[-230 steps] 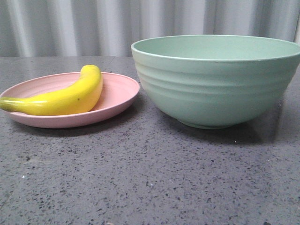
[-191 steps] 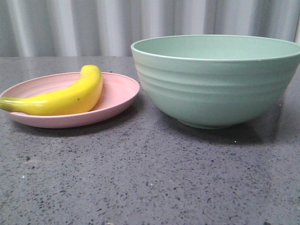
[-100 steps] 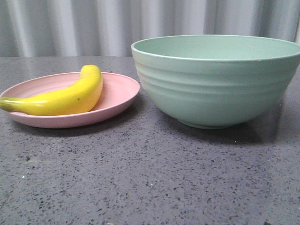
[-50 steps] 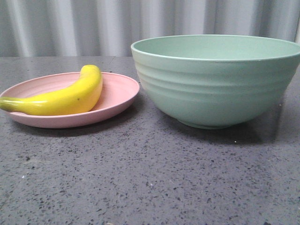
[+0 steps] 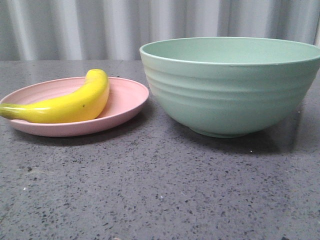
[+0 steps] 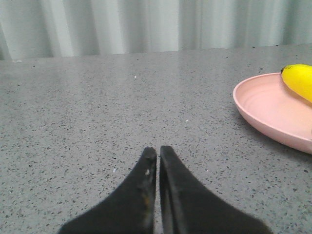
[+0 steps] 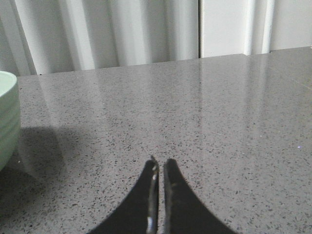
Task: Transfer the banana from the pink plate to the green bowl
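Observation:
The yellow banana (image 5: 65, 102) lies on the pink plate (image 5: 125, 97) at the left of the front view. The green bowl (image 5: 230, 85) stands to the right of the plate, apart from it. No gripper shows in the front view. In the left wrist view my left gripper (image 6: 158, 150) is shut and empty over bare table, with the plate (image 6: 265, 109) and the banana's tip (image 6: 298, 79) off to one side. In the right wrist view my right gripper (image 7: 160, 162) is shut and empty, with the bowl's side (image 7: 7, 117) at the frame edge.
The dark speckled table (image 5: 160, 190) stretches in front of the plate and bowl. A pale corrugated wall (image 5: 100, 25) runs along the table's far edge.

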Controlling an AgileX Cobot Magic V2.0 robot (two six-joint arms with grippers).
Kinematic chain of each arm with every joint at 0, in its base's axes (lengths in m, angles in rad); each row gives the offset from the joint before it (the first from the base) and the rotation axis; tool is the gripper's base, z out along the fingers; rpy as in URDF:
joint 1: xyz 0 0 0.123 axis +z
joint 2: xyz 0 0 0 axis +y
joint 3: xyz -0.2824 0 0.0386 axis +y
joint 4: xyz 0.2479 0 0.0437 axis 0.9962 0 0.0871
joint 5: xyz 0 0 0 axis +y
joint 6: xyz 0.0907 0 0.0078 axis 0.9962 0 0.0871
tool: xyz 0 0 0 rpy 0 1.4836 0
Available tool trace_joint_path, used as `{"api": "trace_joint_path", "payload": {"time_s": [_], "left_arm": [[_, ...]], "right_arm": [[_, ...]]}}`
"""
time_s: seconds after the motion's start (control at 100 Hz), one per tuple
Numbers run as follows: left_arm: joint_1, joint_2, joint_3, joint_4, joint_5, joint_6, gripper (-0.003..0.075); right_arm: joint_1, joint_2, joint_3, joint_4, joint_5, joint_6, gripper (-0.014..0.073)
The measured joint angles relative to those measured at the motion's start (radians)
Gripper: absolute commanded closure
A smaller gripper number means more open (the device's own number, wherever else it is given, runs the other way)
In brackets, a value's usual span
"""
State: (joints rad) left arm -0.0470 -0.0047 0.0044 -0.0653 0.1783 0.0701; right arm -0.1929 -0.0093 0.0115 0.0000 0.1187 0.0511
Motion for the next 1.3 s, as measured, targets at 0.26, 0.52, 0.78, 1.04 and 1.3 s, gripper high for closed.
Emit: {"api": "trace_joint_path", "payload": {"time_s": [0.26,0.52,0.78,1.04,1.3], "left_arm": [[0.000,0.000,0.000,0.000,-0.002,0.000,0.0741],[0.000,0.000,0.000,0.000,-0.002,0.000,0.0741],[0.000,0.000,-0.002,-0.036,-0.065,0.000,0.0741],[0.000,0.090,-0.139,-0.031,-0.035,0.000,0.0741],[0.000,0.337,-0.283,-0.020,-0.114,0.000,0.0740]], "right_arm": [[0.000,0.000,0.000,0.000,-0.001,0.000,0.0659],[0.000,0.000,0.000,0.000,-0.003,0.000,0.0659],[0.000,0.000,0.000,0.000,0.001,0.000,0.0657],[0.000,0.062,-0.106,-0.006,0.100,0.000,0.0652],[0.000,0.297,-0.252,0.025,0.203,0.000,0.0656]]}}
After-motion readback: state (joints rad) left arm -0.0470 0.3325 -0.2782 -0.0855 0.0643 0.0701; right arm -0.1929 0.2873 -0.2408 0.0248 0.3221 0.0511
